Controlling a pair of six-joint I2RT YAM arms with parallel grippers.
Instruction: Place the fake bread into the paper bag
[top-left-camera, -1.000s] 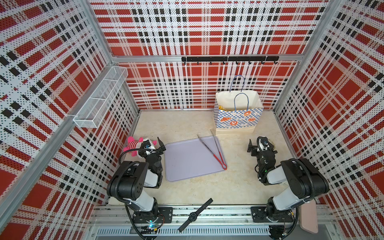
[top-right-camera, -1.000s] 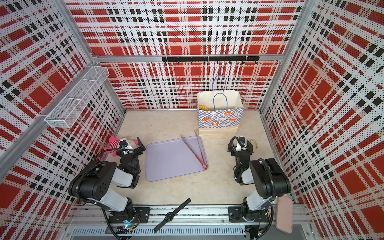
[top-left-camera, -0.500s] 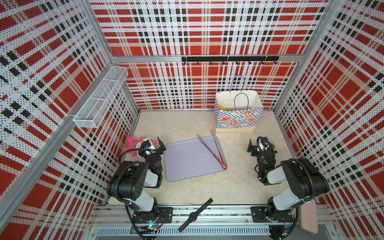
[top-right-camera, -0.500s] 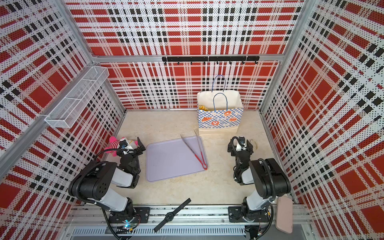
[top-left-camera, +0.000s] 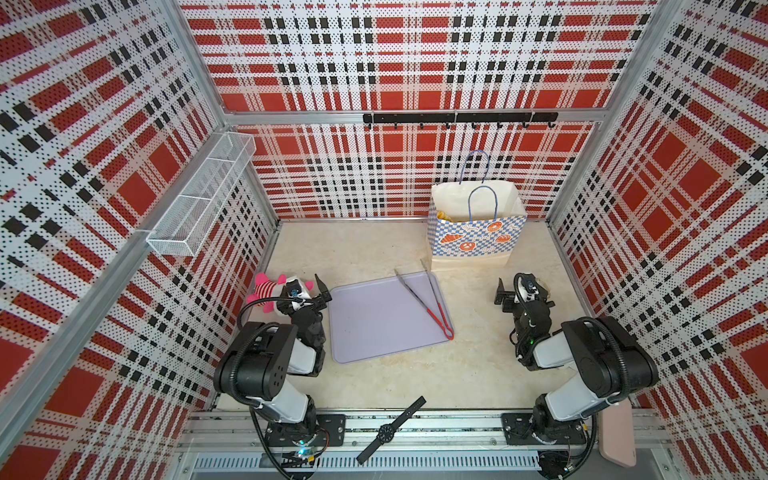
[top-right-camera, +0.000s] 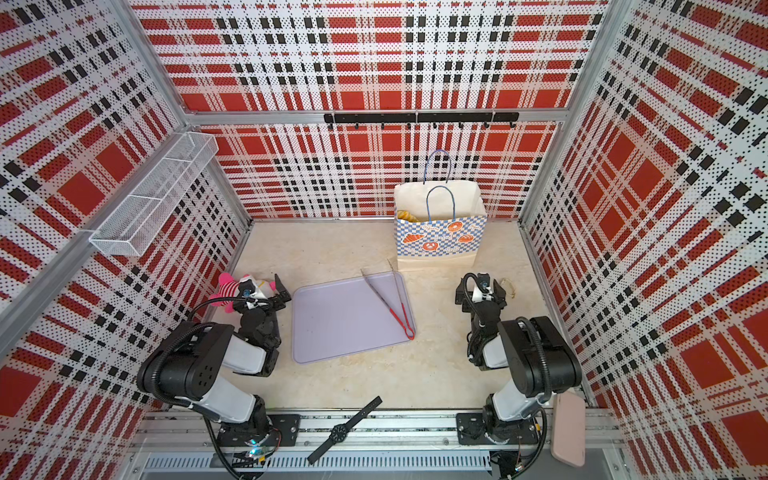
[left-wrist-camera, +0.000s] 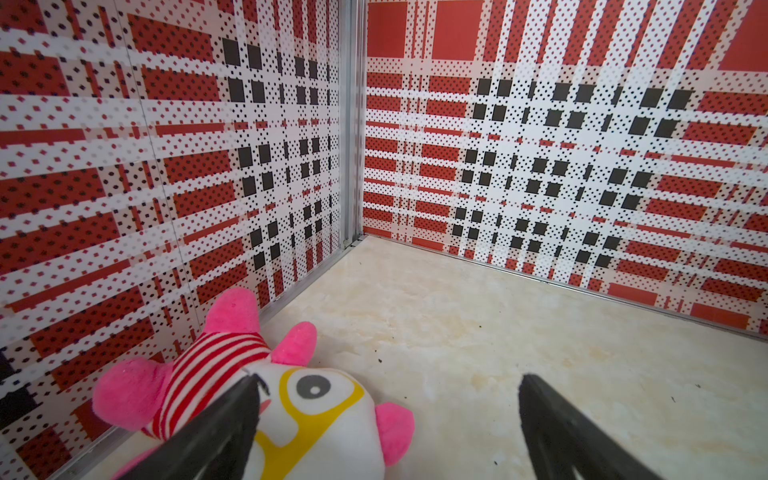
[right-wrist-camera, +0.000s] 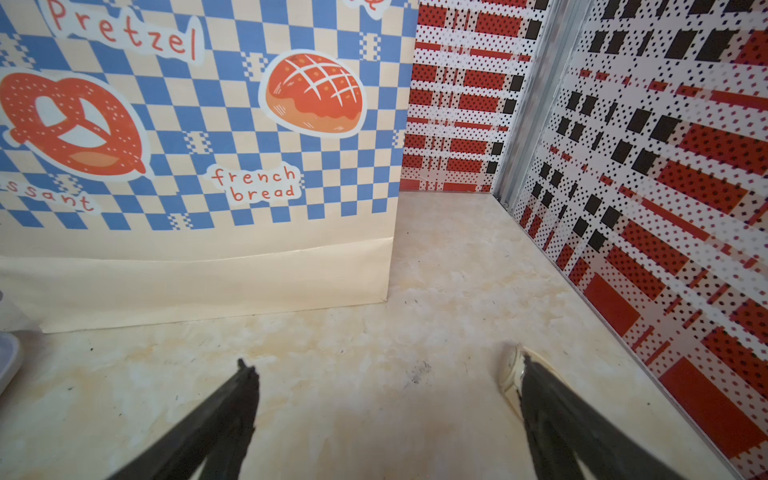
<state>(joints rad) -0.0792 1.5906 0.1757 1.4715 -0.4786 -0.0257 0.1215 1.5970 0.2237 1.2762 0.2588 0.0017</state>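
Left gripper (left-wrist-camera: 388, 385): jaws wide apart, empty, low over the tabletop (left-wrist-camera: 457, 316) beside the plush doll (left-wrist-camera: 316, 415). Tray (top-left-camera: 374, 328) bare except for the tongs (top-left-camera: 432, 303). Fake bread (top-right-camera: 405, 215) shows yellow inside the upright paper bag (top-left-camera: 473, 243). Only the top views show this; the right wrist view shows just the printed front. Right gripper (right-wrist-camera: 385, 365): wide apart, empty. Judgement: loading looks done, and no bread is left in sight to pick.
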